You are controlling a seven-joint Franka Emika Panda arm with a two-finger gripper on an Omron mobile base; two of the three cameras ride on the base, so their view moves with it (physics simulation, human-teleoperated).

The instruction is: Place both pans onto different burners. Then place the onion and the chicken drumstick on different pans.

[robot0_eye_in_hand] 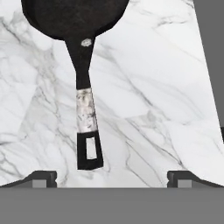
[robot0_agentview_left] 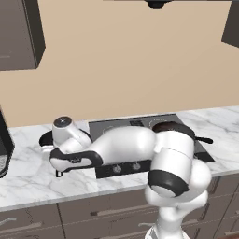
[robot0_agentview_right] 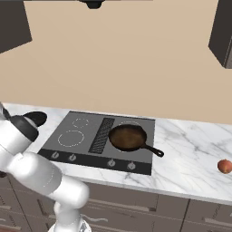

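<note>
Hand view shows the pincer (robot0_eye_in_hand: 111, 179) spread wide above the marble bench (robot0_eye_in_hand: 148, 87), the black pan (robot0_eye_in_hand: 74, 15) at frame top, handle reaching down. Right base view: brown pan (robot0_agentview_right: 128, 137) mid-frame on the cooktop (robot0_agentview_right: 81, 131).

A home kitchen, rendered: a white marble surface (robot0_agentview_right: 190, 149) carries a built-in dark grey cooktop (robot0_agentview_right: 81, 136) with burner rings and front knobs (robot0_agentview_right: 111, 163), dark drawers (robot0_agentview_right: 136, 213) sit below, dark wall cabinets (robot0_agentview_left: 18, 32) hang on a beige wall (robot0_agentview_right: 127, 59).
</note>
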